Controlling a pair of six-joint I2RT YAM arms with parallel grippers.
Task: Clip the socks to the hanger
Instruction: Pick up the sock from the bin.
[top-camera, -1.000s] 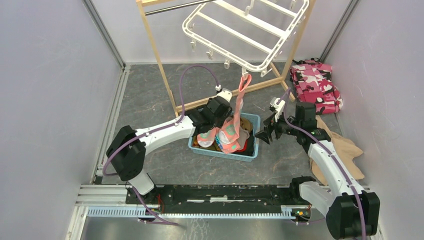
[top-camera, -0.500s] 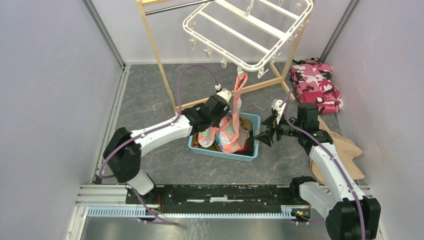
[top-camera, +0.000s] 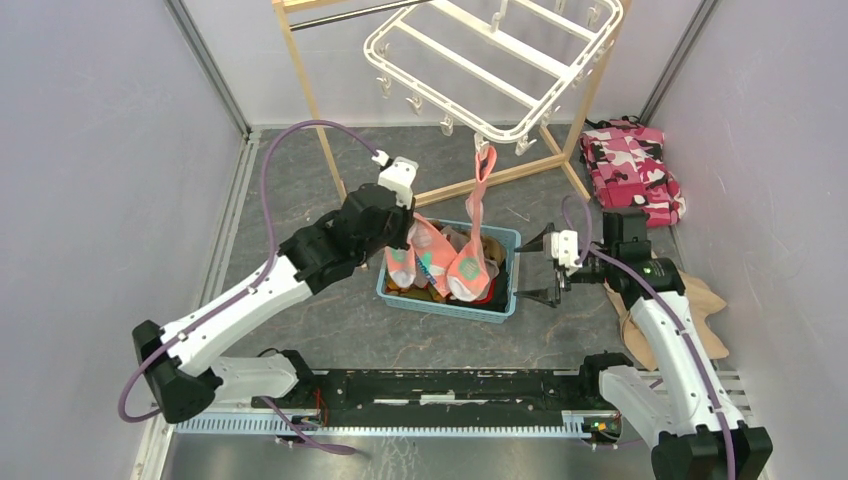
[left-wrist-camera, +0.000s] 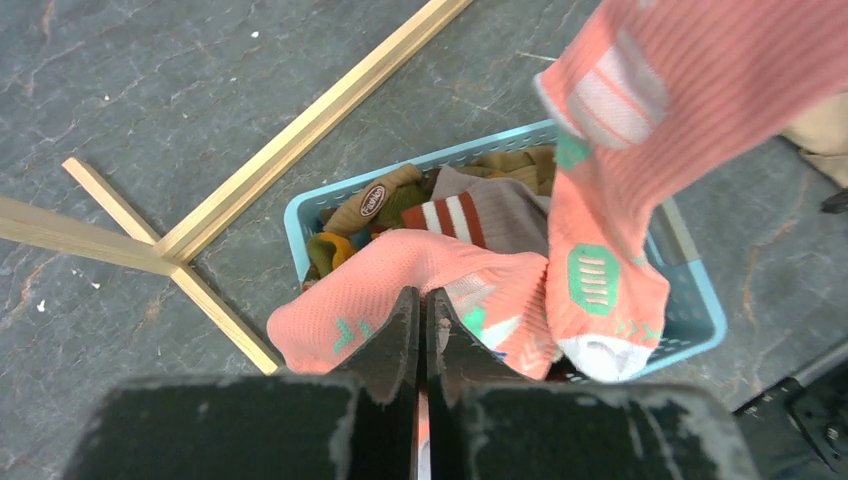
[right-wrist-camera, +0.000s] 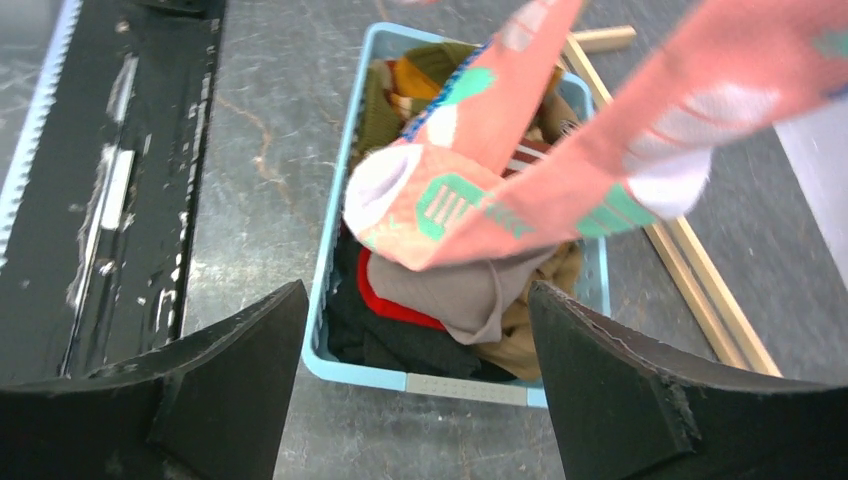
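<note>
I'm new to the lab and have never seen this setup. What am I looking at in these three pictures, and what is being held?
Two robot arms stand at a table's edge. The overhead picture looks down on both; the other two come from cameras on their wrists. The left gripper is shut on a salmon sock above a blue basket of socks. The right gripper is open, holding nothing. A second salmon sock hangs from a clip on the white hanger inside a wooden frame.
</note>
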